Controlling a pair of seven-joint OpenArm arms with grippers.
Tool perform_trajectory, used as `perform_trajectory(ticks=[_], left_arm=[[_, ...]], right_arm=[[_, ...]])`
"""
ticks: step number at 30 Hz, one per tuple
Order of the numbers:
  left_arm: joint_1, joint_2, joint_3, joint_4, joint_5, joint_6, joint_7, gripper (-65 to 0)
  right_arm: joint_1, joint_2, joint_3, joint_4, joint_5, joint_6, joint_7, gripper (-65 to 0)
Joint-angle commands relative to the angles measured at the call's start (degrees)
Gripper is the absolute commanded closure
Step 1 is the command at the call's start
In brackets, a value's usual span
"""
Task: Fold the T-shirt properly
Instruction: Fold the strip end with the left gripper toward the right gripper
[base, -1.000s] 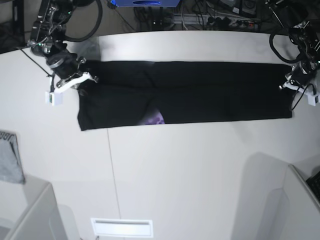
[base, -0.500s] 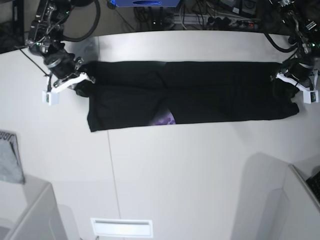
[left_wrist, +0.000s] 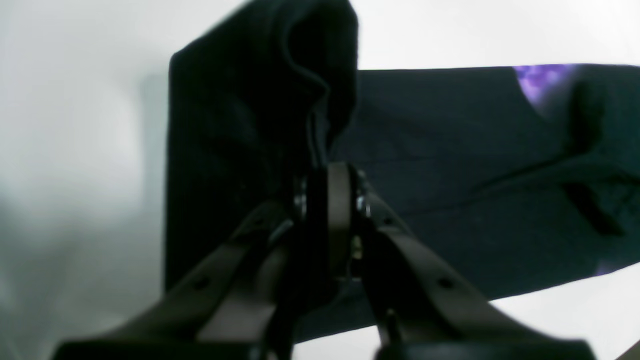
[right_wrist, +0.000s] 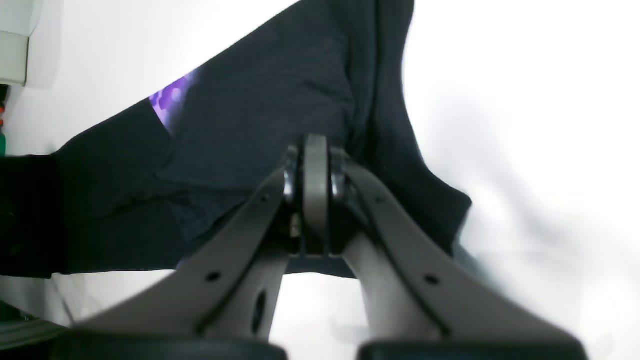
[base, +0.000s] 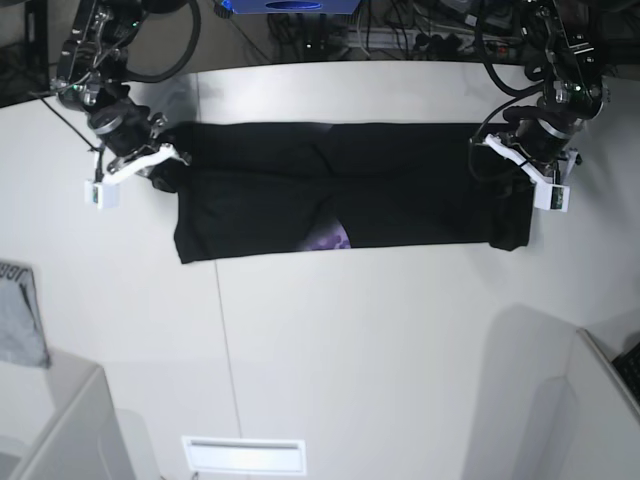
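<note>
My T-shirt (base: 340, 195) lies as a long black band across the white counter (base: 380, 340). My left gripper (left_wrist: 327, 187) and right gripper (right_wrist: 315, 167) each have jaws pinched onto an end of it. The cloth is soft and limp, so it will sag; corner hems look the surest hold.

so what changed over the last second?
The left tool, shut on the shirt, carried its end inward along the table, so the strip is shorter and that end bunches. The right tool stayed clamped on the other end, nearly in place. The purple print still peeks at the near edge.
</note>
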Motion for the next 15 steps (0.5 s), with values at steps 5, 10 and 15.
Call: perform_trajectory(ticks=[5, 10, 15], left_arm=[[-0.2, -0.4, 4.8, 1.0, -0.8, 3.3, -1.5, 0.0], [-1.9, 0.9, 8.8, 0.9, -0.8, 4.7, -1.2, 0.0], [-3.3, 2.3, 12.7, 0.9, -0.8, 6.1, -1.2, 0.0]], right_arm=[[0.2, 0.4, 0.1, 0.9, 0.6, 0.2, 0.9, 0.0], [0.2, 0.4, 0.1, 0.9, 0.6, 0.2, 0.9, 0.0], [0.2, 0.4, 0.1, 0.9, 0.6, 0.2, 0.9, 0.0]])
